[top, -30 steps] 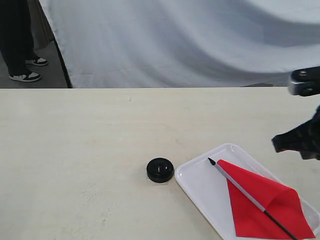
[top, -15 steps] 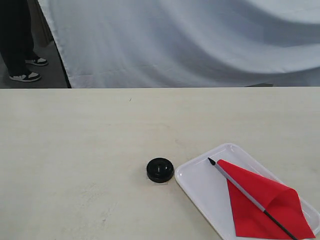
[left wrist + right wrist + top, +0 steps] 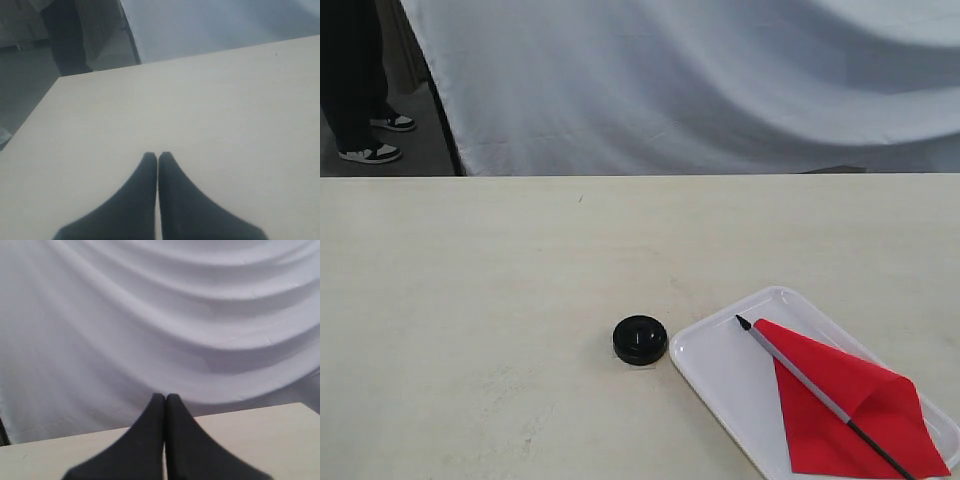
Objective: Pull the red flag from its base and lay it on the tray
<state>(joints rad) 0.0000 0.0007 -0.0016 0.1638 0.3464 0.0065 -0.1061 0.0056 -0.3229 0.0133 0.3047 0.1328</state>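
Exterior view: pale table (image 3: 470, 300) bears tray (image 3: 730, 372); white drape (image 3: 670, 80) behind; sneakers (image 3: 370, 153) beyond.

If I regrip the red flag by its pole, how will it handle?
The red flag lies with creased cloth on the tray, so the cloth would probably droop. Its thin pole looks stiff but may roll or slip between pads. It likely weighs very little.
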